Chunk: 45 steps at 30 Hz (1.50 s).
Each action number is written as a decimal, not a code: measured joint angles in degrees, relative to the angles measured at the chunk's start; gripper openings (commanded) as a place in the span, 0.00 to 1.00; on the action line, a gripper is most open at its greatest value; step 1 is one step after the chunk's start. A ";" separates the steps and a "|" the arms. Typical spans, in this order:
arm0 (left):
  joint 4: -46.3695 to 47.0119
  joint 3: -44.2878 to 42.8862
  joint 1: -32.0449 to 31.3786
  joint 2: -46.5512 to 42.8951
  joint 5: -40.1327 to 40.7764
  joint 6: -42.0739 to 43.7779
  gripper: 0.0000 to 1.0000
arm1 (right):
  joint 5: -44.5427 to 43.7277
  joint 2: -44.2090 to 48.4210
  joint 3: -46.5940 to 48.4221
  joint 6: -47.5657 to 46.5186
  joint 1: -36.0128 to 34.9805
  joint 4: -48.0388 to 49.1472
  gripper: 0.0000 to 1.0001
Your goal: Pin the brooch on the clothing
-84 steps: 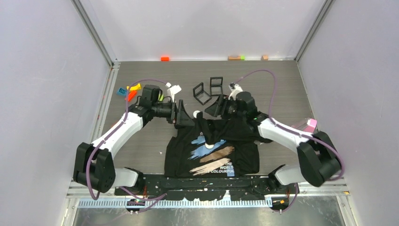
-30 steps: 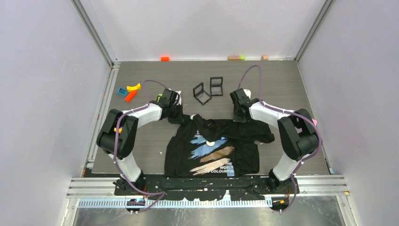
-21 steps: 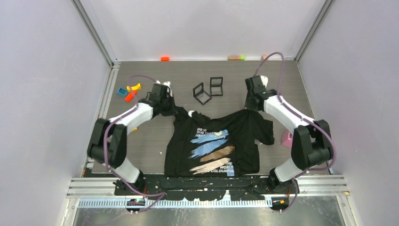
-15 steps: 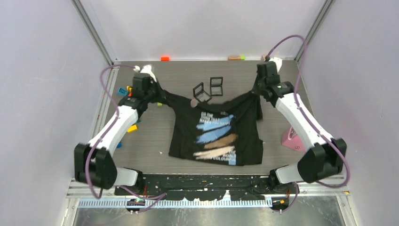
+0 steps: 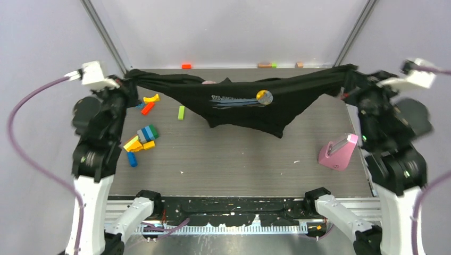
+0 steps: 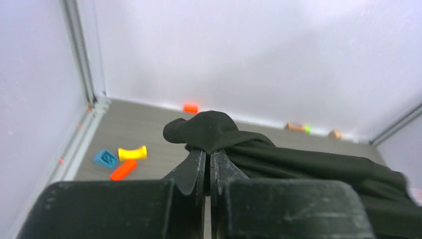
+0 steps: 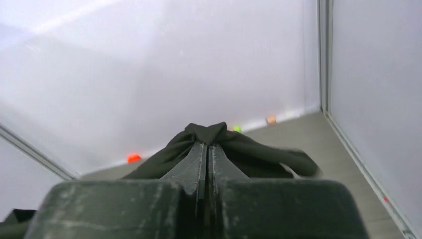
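Observation:
The clothing [image 5: 250,101], a black T-shirt with a blue-streaked print, hangs in the air, stretched between both raised arms and sagging to a point in the middle. A round gold and blue brooch [image 5: 264,96] sits on its front, right of the print. My left gripper [image 5: 123,82] is shut on the shirt's left end; in the left wrist view the fingertips [image 6: 200,155] pinch a bunch of the black cloth [image 6: 209,130]. My right gripper [image 5: 348,79] is shut on the right end, with the cloth [image 7: 249,149] bunched over its fingertips [image 7: 199,149].
Several coloured blocks [image 5: 139,139] lie at the table's left, with a green bar [image 5: 181,112], a yellow curved piece [image 5: 151,98] and a red bar [image 5: 148,108]. A pink object [image 5: 337,151] stands at the right. Small blocks [image 5: 186,66] line the back wall.
Both arms have risen and spread, lifting the shirt off the table and pulling it taut in the air. The brooch now shows on its front.

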<state>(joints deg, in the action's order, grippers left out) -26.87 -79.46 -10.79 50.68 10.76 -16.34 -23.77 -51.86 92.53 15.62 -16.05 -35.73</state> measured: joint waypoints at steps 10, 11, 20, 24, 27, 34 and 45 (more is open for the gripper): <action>-3.87 -12.87 0.00 -9.07 2.47 3.52 0.00 | 1.09 10.01 6.82 -3.63 0.00 5.38 0.00; -3.87 -13.20 0.00 -9.07 2.40 3.61 0.00 | 1.05 9.99 6.91 -4.07 0.00 5.88 0.00; -3.96 -9.77 0.00 -1.07 -0.02 3.45 0.00 | -4.39 3.34 2.19 -8.39 0.00 9.31 0.01; -3.72 -7.30 0.00 5.29 -0.50 3.30 0.00 | -6.54 -3.82 -2.03 -9.35 0.00 12.17 0.00; -3.56 -6.84 0.00 10.47 -1.01 3.28 0.00 | -6.91 -9.40 -2.89 -9.51 0.00 12.66 0.00; -2.10 -6.47 0.02 10.16 -1.31 3.37 0.00 | -6.78 -10.82 -2.93 -9.49 0.00 12.94 0.00; -3.54 -8.57 0.02 -2.45 -0.72 5.33 0.00 | -2.27 1.92 0.94 -8.07 0.00 9.77 0.00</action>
<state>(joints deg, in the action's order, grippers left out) -30.41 -88.03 -10.76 48.23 10.04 -11.00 -26.04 -49.93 93.47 7.55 -16.05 -25.96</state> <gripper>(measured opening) 0.022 0.037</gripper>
